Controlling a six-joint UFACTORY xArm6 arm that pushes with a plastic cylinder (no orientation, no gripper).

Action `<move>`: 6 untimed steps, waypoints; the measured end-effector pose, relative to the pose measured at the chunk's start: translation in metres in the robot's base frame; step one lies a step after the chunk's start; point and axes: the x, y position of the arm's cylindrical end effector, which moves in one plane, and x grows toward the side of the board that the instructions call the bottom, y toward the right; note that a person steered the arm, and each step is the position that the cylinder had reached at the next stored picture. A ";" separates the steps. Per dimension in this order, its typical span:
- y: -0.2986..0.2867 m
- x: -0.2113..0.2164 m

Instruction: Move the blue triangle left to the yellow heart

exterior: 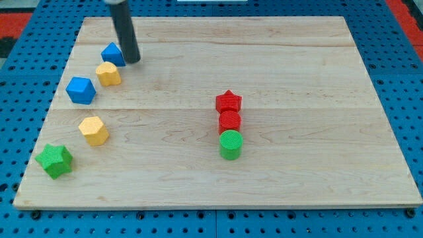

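Note:
The blue triangle [113, 53] sits near the board's upper left, touching the top of the yellow heart [108, 73], which lies just below it. My tip [132, 61] rests on the board right beside the blue triangle's right side and up-right of the yellow heart. The rod rises from there to the view's top.
A blue block [80, 90], a yellow hexagon-like block [94, 130] and a green star [55, 160] run down the left side. A red star [229, 101], a red cylinder [229, 121] and a green cylinder [230, 145] stand in a column right of centre. The wooden board [297, 185] lies on blue pegboard.

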 end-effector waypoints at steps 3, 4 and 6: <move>-0.051 -0.066; -0.050 0.005; -0.052 0.078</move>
